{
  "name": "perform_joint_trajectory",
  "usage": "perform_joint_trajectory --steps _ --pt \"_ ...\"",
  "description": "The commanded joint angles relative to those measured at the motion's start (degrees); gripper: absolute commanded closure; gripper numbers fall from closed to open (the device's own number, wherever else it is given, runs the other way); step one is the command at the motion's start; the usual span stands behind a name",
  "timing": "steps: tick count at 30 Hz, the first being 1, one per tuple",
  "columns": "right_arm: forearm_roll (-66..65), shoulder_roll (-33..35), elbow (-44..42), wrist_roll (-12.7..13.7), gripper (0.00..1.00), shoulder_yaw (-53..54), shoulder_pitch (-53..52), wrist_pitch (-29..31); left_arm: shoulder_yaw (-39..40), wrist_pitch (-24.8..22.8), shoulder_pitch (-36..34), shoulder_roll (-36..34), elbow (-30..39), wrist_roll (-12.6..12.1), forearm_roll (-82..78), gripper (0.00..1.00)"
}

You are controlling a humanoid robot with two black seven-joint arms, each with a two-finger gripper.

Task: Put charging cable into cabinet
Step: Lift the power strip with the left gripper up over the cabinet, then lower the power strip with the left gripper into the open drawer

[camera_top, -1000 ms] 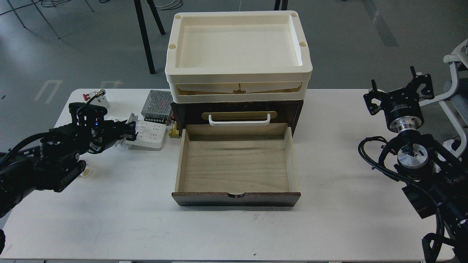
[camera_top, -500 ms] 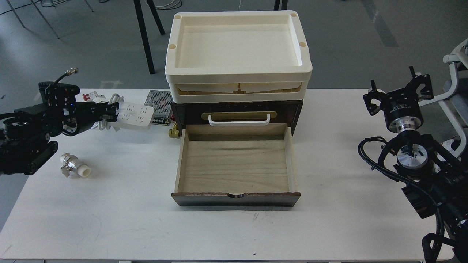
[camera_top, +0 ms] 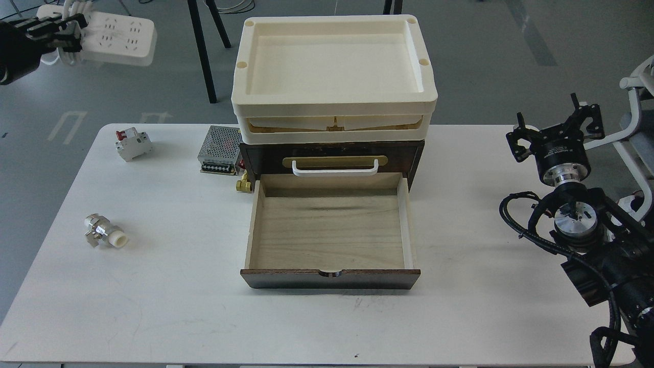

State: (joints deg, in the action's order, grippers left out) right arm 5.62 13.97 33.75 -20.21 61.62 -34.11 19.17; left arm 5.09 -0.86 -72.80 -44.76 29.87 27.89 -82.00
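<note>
The charging cable [camera_top: 115, 38], a white power strip with its cord looped round it, hangs in the air at the top left, high above the table. My left gripper [camera_top: 64, 33] is shut on its left end, where the cord loops. The cabinet [camera_top: 332, 153] is a dark brown box at the table's middle. Its pale wood drawer [camera_top: 329, 230] is pulled out toward me and empty. My right gripper [camera_top: 557, 128] is at the far right, apart from everything, with its fingers spread and empty.
Cream plastic trays [camera_top: 332, 71] are stacked on the cabinet. A silver perforated power-supply box [camera_top: 219, 151] and a small brass fitting [camera_top: 242, 184] sit to the cabinet's left. A white breaker with a red switch [camera_top: 132, 144] and a small white-and-metal fitting [camera_top: 104, 232] lie on the left of the white table [camera_top: 153, 306].
My left gripper has lifted the power strip off the table beside the silver box, up and to the left. The breaker and the small fitting are now uncovered. The right arm has not moved.
</note>
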Motion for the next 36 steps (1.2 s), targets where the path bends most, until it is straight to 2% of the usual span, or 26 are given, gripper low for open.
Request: perform_joint_trajectory --steps 1,4,8,14,16,20,25,29,32,36 --pt "0.00 0.00 -0.08 0.00 0.00 -0.01 0.01 -0.10 -0.26 -0.98 -4.18 -4.19 12.71 -0.64 -0.87 1.00" --pt "-0.09 0.00 -0.08 0.00 0.00 -0.01 -0.08 -0.10 -0.17 -2.91 -7.61 -8.32 25.90 -2.57 -1.67 1.00" --pt "-0.09 0.00 -0.08 0.00 0.00 -0.01 -0.17 -0.10 0.18 -11.42 -13.32 -11.58 41.37 -5.21 -1.67 1.00" --pt "-0.17 0.00 -0.08 0.00 0.00 -0.01 -0.17 -0.10 -0.17 -17.85 -13.69 -10.71 59.14 -5.56 -1.67 1.00" --pt "-0.44 0.00 -0.08 0.00 0.00 -0.10 -0.17 -0.01 -0.17 -20.31 -12.90 -8.26 63.37 -7.05 -1.67 1.00" --pt "-0.44 0.00 0.00 0.00 0.00 -0.10 -0.17 -0.01 -0.08 -21.64 -9.48 -1.41 65.40 -12.50 -1.67 1.00" --pt "-0.44 0.00 0.00 0.00 0.00 -0.01 -0.17 -0.01 0.44 -21.47 0.01 6.51 64.53 -16.72 -3.77 1.00" --pt "-0.44 0.00 0.00 0.00 0.00 -0.10 -0.08 -0.01 4.21 -21.38 8.70 9.86 59.79 -16.11 -11.32 1.00" --pt "-0.44 0.00 0.00 0.00 0.00 -0.10 -0.08 -0.01 6.33 -21.55 14.60 10.04 59.34 -16.11 -12.13 1.00" --pt "-0.53 0.00 0.00 0.00 0.00 -0.10 -0.08 -0.01 6.60 -21.55 16.29 10.30 58.12 -16.46 -12.39 1.00"
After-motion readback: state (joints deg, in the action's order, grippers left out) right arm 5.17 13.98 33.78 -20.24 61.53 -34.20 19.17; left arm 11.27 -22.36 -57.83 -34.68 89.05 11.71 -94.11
